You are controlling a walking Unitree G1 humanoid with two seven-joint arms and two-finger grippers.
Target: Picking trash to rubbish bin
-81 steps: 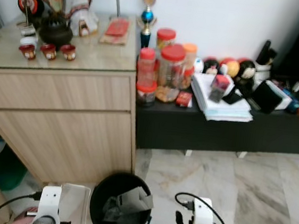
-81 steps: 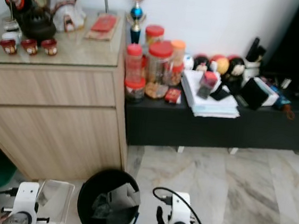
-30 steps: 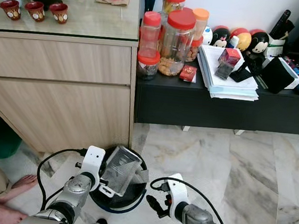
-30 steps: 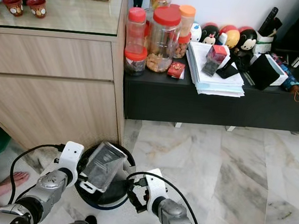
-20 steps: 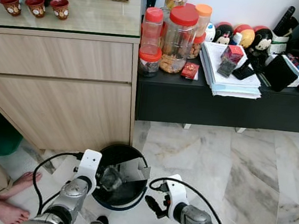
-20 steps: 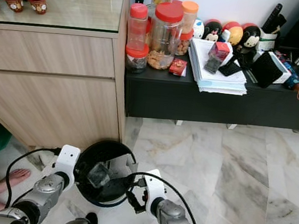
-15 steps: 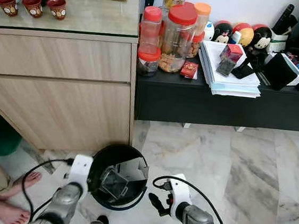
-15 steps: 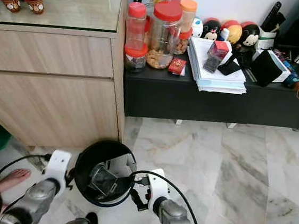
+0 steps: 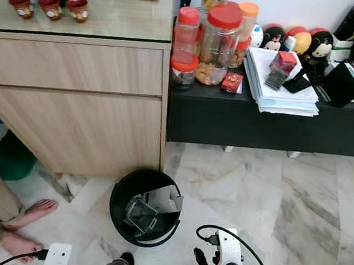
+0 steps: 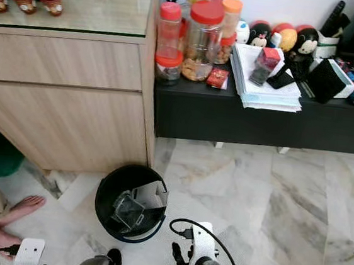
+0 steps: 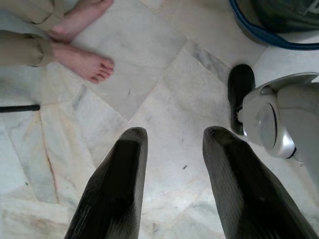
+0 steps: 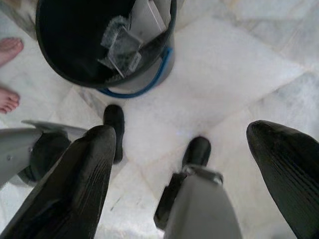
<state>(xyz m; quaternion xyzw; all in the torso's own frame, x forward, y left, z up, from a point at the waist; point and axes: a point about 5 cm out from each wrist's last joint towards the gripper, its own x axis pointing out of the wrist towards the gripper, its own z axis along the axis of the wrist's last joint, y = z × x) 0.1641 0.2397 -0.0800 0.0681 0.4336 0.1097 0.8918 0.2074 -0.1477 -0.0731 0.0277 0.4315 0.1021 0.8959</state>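
Container [image 9: 140, 215] tilted inside bin [image 9: 124, 189]

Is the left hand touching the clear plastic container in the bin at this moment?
Apart. The left wrist view shows the left hand open over bare marble floor, nothing between its fingers. The left eye view shows the clear plastic container lying inside the black bin.

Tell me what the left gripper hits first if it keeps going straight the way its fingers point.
Probably bare marble floor: the open left gripper points down at it with nothing between the fingers. The person's foot and the robot's own foot lie off to either side.
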